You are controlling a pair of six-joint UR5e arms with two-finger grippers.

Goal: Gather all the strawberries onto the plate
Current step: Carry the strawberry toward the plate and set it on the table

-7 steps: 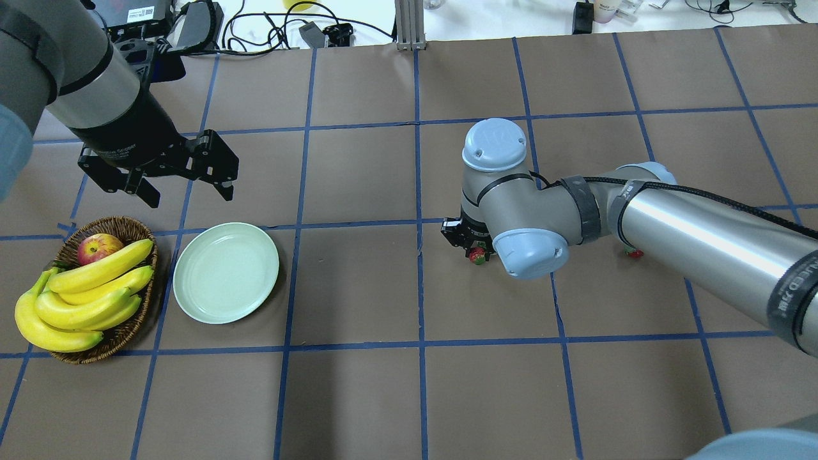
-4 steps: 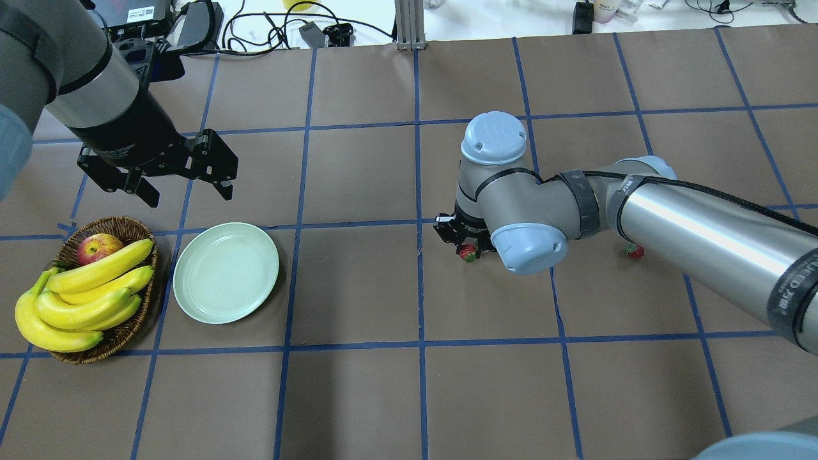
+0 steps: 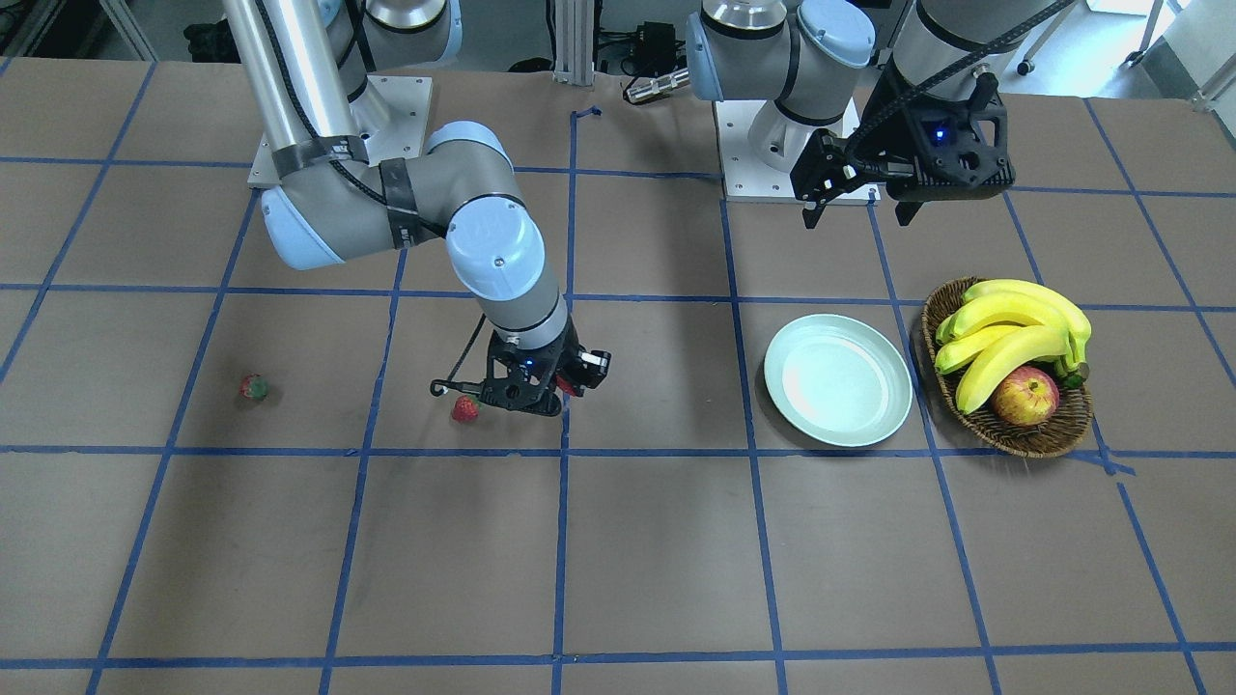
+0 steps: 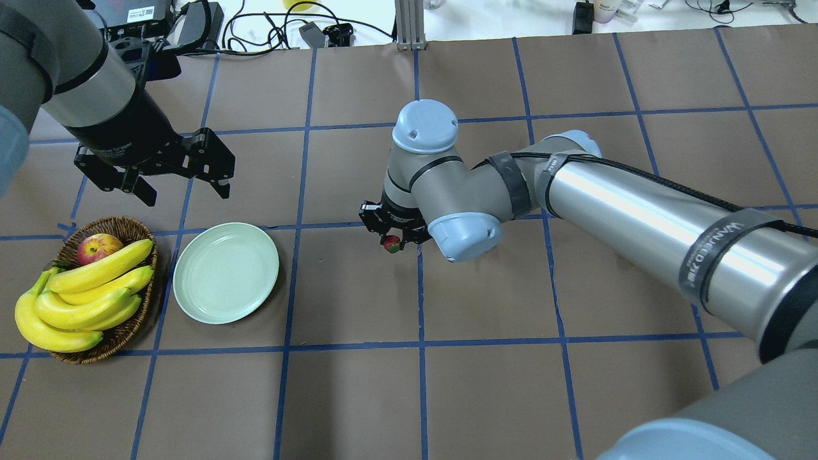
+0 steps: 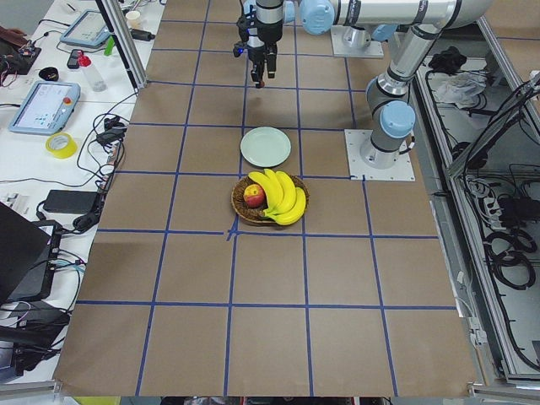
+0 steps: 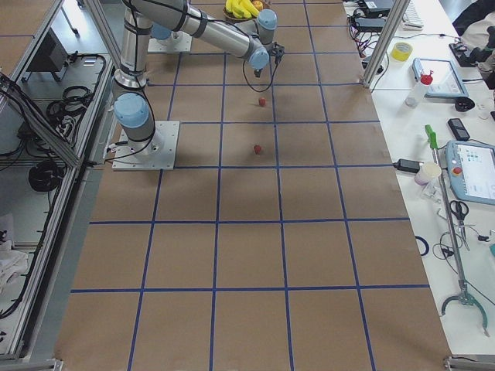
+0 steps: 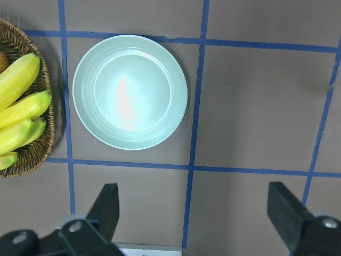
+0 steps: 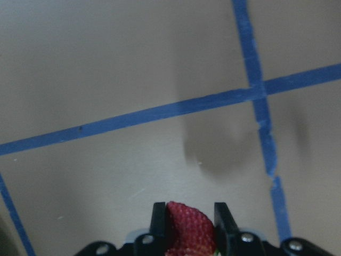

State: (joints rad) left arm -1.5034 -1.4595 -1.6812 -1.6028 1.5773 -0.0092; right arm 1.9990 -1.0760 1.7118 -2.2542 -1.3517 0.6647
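Three strawberries (image 4: 392, 243) are counted, none of them on the pale green plate (image 4: 225, 273). One strawberry (image 8: 189, 226), deep red and dimpled, is clamped between the fingers of the right gripper (image 4: 391, 241) and held clear of the brown table (image 4: 486, 383), well apart from the plate. A second strawberry (image 3: 465, 409) is seen lying just beside that gripper. A third strawberry (image 3: 253, 387), with green showing on it, lies farther off. The left gripper (image 4: 184, 190) is held spread wide and empty above the table, near the plate and the basket (image 4: 128, 332) of bananas (image 4: 96, 287).
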